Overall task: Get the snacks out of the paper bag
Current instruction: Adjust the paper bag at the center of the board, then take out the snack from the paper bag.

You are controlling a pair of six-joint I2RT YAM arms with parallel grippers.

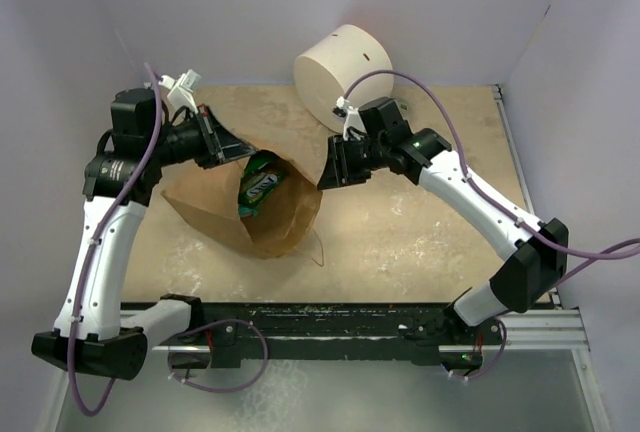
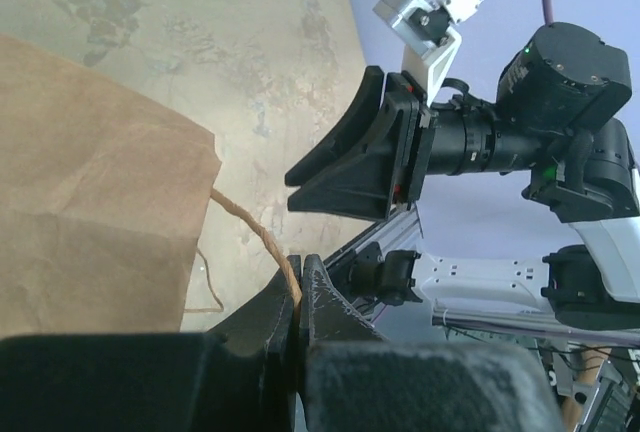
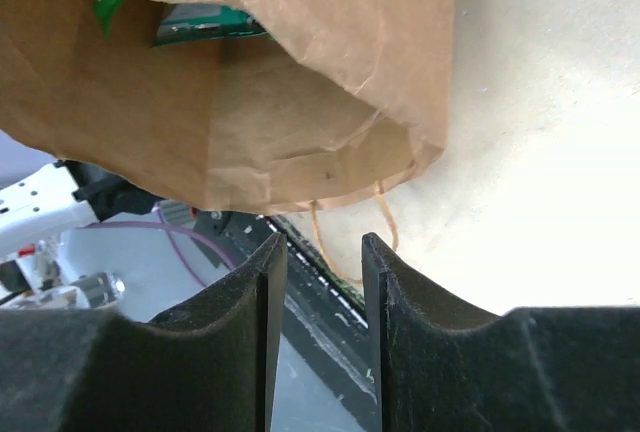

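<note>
The brown paper bag lies on the table with its mouth held open. A green snack packet shows inside it; other packets are hidden. My left gripper is at the bag's upper left rim. In the left wrist view it is shut on the bag's thin twisted handle. My right gripper is open and empty, just right of the bag's rim. In the right wrist view it hangs apart from the bag, with the green packet visible inside.
A big white cylinder stands at the back of the table, behind my right arm. The bag's second handle hangs toward the front. The beige table is walled on the left, back and right.
</note>
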